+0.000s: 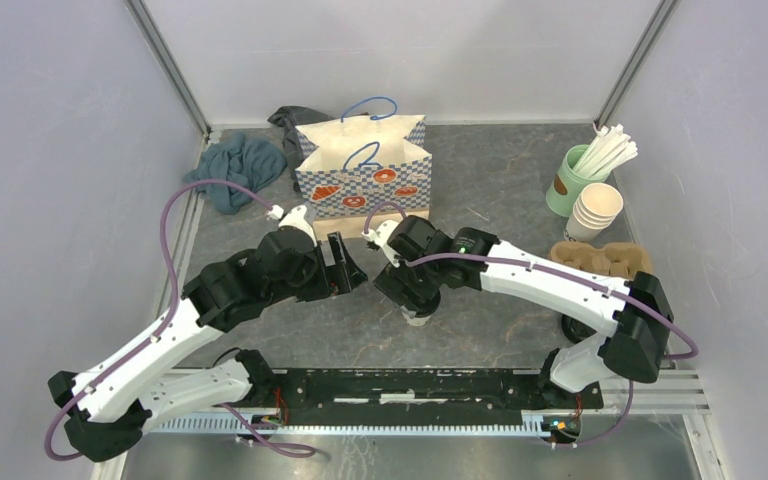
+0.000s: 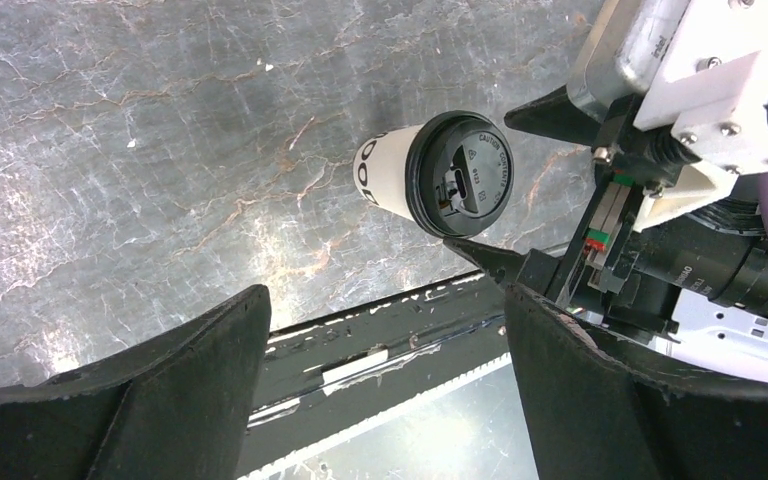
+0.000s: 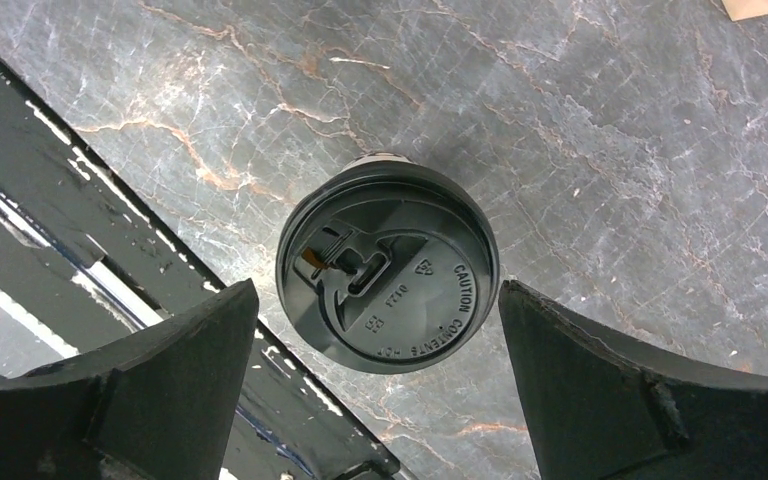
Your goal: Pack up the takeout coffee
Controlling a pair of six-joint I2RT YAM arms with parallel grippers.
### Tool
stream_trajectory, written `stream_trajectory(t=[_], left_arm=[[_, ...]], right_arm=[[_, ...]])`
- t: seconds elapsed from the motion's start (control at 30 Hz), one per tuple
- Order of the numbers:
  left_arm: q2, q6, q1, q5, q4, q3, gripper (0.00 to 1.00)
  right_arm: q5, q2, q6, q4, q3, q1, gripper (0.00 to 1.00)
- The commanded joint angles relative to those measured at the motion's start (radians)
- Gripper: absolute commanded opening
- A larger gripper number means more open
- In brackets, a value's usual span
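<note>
Takeout coffee (image 1: pixel 419 319) mostly beneath right gripper (image 3: pixel 380 288)

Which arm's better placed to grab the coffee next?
Right, probably. The right pincer, open, hangs directly above the takeout coffee, fingers flanking the lid. The left pincer, also open, is off to one side.

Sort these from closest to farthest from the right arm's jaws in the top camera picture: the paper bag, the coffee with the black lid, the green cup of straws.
1. takeout coffee: right underneath, toward the table's front middle.
2. paper bag: farther back, a bit to the left.
3. green cup of straws: far off by the back right wall.
</note>
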Motion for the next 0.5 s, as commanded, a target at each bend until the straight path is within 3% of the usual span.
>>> stream_trajectory(t=[0.0,0.47], left_arm=[[-0.001,0.004,0.002,-0.019,-0.012,0.02,0.93],[-0.002,0.012,0.002,-0.01,-0.014,0.018,0.93]], right_arm=[[0.06,0.004,0.038,0.025,0.002,0.005,0.98],[0.059,0.022,0.07,0.042,-0.04,0.004,0.96]])
